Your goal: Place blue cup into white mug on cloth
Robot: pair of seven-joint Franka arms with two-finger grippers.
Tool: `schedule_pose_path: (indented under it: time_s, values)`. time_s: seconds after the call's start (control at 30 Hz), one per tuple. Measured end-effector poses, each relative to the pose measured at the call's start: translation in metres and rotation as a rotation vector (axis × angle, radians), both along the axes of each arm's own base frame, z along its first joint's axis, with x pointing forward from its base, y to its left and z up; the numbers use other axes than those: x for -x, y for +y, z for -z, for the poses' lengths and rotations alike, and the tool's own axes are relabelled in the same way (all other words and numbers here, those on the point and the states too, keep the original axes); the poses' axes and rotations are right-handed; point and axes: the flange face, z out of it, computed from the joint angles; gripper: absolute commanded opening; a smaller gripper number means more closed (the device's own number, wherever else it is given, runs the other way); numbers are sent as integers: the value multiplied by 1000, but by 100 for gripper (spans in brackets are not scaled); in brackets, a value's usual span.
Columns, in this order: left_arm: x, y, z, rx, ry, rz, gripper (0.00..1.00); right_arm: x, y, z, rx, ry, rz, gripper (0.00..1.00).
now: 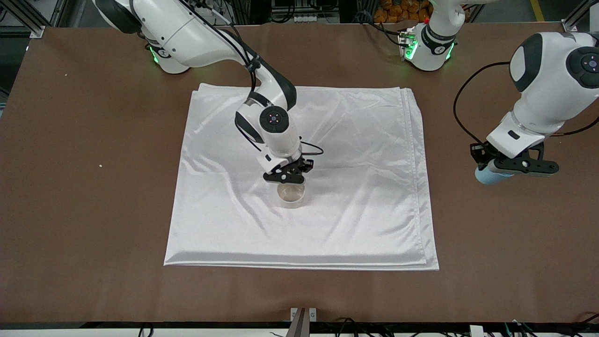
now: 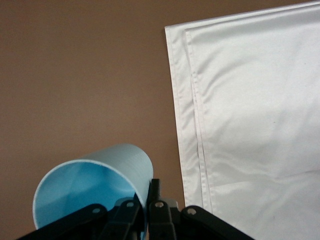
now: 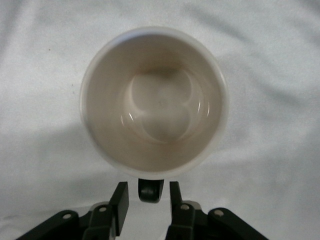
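On one cloth [image 1: 355, 140], one white mug [image 1: 291, 194], right fingers [image 3: 120, 200] apart, left fingers [image 2: 152, 192] holding one blue cup [image 2: 95, 185]

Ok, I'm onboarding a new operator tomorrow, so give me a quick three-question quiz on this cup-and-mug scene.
1. True or false: the blue cup already sits inside the white mug on the cloth.
2. The left gripper holds the blue cup over: A) the cloth, B) the bare table, C) the white mug.
3. Fill in: the right gripper has its open fingers on either side of the mug's black ____.

Key: 1 false; 2 B; 3 handle.
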Motion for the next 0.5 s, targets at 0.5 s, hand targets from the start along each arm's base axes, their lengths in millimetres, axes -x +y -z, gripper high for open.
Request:
schedule_pose_path:
  time_s: [0.5]
  values:
    - [-2,-43,16,9,22,48,0,-18,-21,-72,77,-10,-15,100]
